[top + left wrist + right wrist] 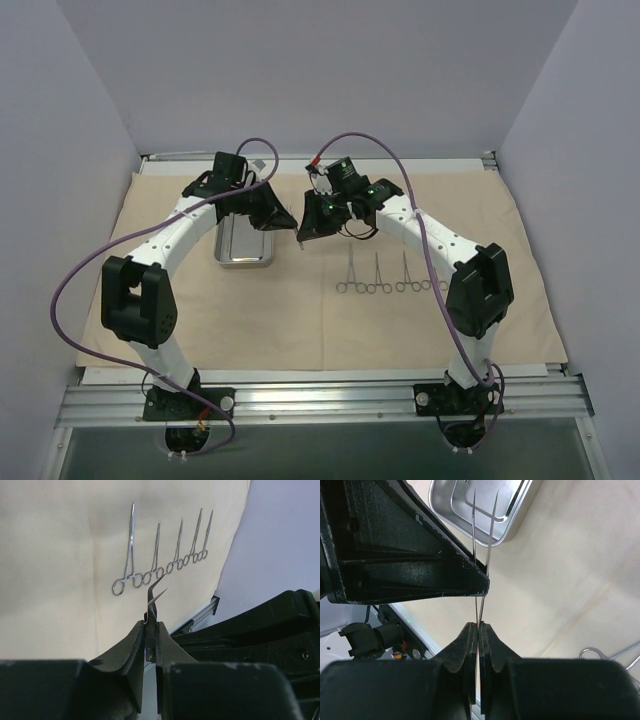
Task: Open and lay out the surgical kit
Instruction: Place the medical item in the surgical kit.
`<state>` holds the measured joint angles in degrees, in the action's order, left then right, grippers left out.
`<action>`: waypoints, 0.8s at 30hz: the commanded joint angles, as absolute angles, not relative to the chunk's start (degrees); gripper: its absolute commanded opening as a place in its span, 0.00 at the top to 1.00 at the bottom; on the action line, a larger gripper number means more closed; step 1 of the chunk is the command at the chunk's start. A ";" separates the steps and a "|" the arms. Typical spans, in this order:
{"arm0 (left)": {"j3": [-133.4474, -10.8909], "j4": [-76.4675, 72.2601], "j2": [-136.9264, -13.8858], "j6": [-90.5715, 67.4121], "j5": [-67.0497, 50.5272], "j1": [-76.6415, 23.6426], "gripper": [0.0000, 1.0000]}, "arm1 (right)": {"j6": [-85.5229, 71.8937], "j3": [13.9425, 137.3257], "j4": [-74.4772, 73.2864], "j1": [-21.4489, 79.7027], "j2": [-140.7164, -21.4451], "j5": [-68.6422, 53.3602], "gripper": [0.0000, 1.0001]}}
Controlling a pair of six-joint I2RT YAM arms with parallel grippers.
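Right gripper [478,626] is nearly closed, pinching the rear of thin two-pronged forceps [492,530]. Left gripper [151,624] is clamped on the same forceps further along, tips to the right of the steel tray [245,245]. Can't tell the tray contents. Five ring-handled forceps [173,567] lie in a row on the spread beige cloth wrap [250,320], right of the tray.

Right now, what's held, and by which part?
One thin two-pronged instrument, pinched by both: right gripper at its joined end, left gripper farther along.
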<state>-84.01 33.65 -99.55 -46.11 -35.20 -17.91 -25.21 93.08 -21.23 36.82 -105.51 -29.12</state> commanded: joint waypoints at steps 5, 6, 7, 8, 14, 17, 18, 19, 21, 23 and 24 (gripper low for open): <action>-82.71 29.45 -96.15 -47.37 -39.64 -18.19 0.85 | -24.96 92.99 -22.15 38.14 -104.68 -28.74 1.00; -82.53 29.62 -96.07 -47.37 -39.73 -18.19 0.82 | -25.48 92.90 -22.15 38.14 -104.68 -28.65 1.00; -82.36 29.36 -95.98 -47.29 -39.99 -18.11 0.81 | -25.75 92.64 -21.97 38.14 -104.59 -28.65 1.00; -82.09 28.92 -95.98 -47.37 -40.34 -18.11 0.81 | -25.93 92.38 -21.28 38.23 -104.33 -29.00 1.00; -82.44 28.39 -96.68 -46.94 -41.31 -18.11 0.69 | -27.60 90.44 -19.52 38.50 -103.62 -29.53 1.00; -82.88 29.18 -97.21 -46.41 -41.14 -18.02 0.54 | -27.95 90.09 -19.51 38.50 -103.27 -29.18 1.00; -82.79 29.27 -97.21 -46.23 -41.22 -18.02 0.50 | -28.04 90.00 -19.60 38.50 -103.27 -29.18 1.00; -82.71 29.27 -97.21 -46.23 -41.13 -17.93 0.45 | -28.04 90.00 -19.77 38.50 -103.27 -29.18 1.00; -82.62 29.09 -97.38 -46.14 -41.05 -17.67 0.40 | -28.82 89.13 -19.78 38.50 -102.83 -28.57 1.00; -82.44 29.62 -97.64 -45.71 -40.96 -17.49 0.36 | -29.79 87.81 -19.34 38.50 -102.31 -28.30 1.00; -82.44 30.32 -98.08 -45.44 -40.78 -17.14 0.35 | -30.06 87.45 -19.34 38.50 -102.22 -27.43 1.00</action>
<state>-81.49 31.86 -99.39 -46.26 -39.40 -17.76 -28.56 89.01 -19.70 37.98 -105.47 -28.64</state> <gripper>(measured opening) 0.639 0.027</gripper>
